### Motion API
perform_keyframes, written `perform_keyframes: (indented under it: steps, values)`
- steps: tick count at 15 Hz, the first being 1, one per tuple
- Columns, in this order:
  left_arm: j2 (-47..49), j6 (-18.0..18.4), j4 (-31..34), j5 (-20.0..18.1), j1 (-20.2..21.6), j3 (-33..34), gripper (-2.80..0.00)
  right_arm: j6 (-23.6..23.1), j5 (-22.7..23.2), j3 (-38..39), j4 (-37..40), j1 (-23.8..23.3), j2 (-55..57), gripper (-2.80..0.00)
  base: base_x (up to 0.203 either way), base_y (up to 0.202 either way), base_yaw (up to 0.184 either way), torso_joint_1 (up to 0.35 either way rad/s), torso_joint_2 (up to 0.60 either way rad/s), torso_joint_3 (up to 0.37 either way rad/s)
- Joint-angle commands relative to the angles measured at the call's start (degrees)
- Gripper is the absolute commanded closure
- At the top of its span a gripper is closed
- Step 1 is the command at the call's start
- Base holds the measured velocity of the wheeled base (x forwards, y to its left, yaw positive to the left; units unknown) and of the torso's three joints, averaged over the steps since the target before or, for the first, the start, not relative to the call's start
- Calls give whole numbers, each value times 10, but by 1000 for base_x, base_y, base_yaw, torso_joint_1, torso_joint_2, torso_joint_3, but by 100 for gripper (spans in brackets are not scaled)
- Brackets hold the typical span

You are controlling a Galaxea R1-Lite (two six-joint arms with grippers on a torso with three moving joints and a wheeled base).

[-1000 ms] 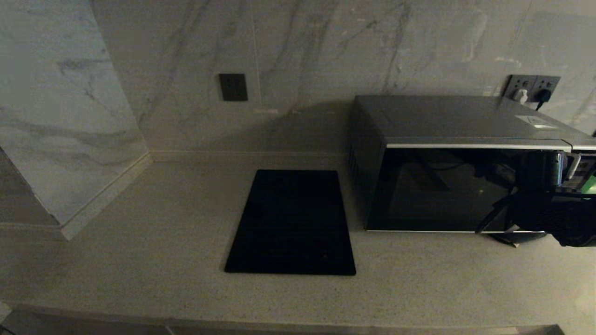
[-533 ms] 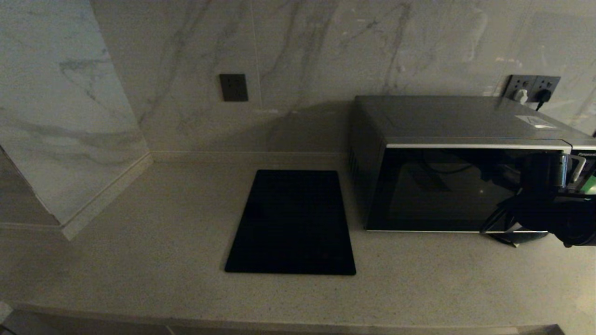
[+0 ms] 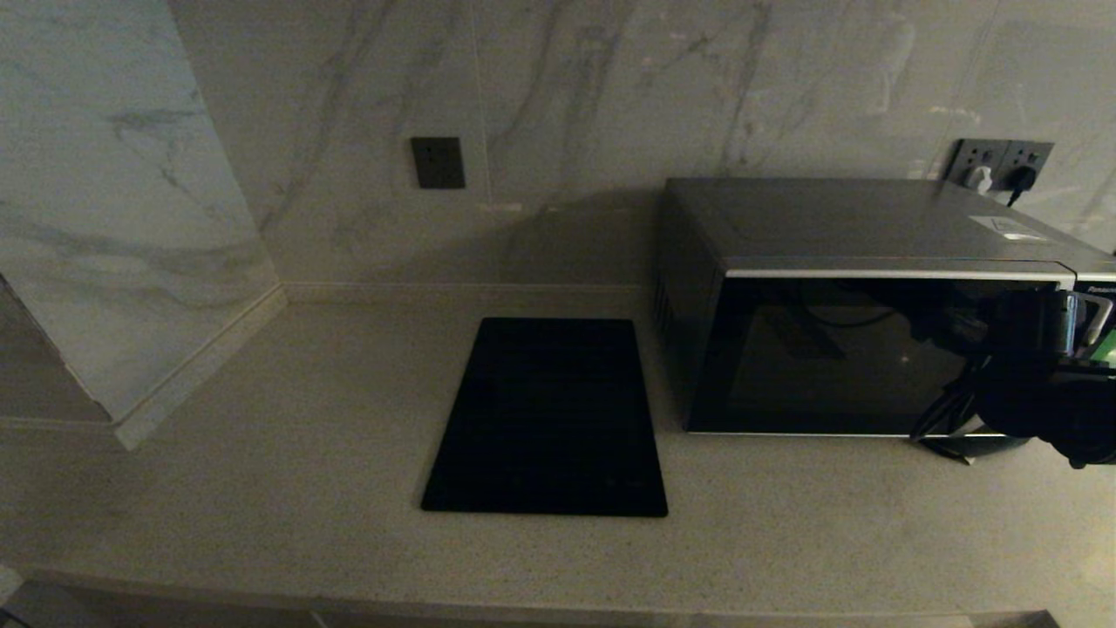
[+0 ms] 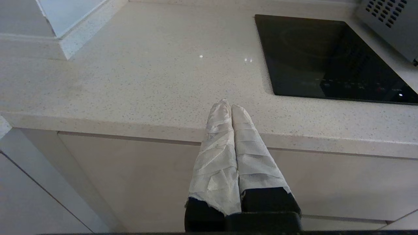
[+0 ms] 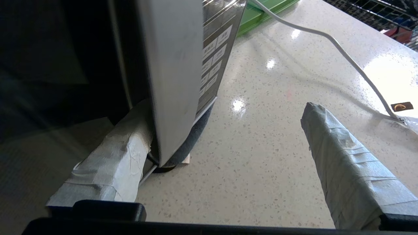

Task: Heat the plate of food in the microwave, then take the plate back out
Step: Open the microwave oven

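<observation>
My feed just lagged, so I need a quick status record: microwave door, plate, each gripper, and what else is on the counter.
microwave: large dark grey boxy microwave with black glass door, at the counter's right end
door: looks shut or nearly shut in the head view
plate of food: not visible in any view
right gripper: right gripper open at the door's right edge, one taped finger behind the silver door edge, the other over bare counter
left gripper: left gripper shut, empty, at the counter's front edge
other: flat black rectangular cooktop slab left of the microwave; pale speckled stone counter
</observation>
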Motion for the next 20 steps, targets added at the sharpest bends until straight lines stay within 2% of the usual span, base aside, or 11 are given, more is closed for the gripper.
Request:
perform_keyframes:
  steps: [1,9,10,20]
  values:
    - [1,-1,0,0,0,0,0,1,-4,3,-1,-1,-6,-280,0,0,0,0,0,0]
    - [0,-1,0,0,0,0,0,-2,-4,-5,-1,-1,3,-280,0,0,0,0,0,0]
    - [0,-1,0,0,0,0,0,-2,-4,-5,-1,-1,3,0,0,0,0,0,0,0]
    - [1,-1,0,0,0,0,0,-7,-12,-26,-1,3,25,0,0,0,0,0,0,0]
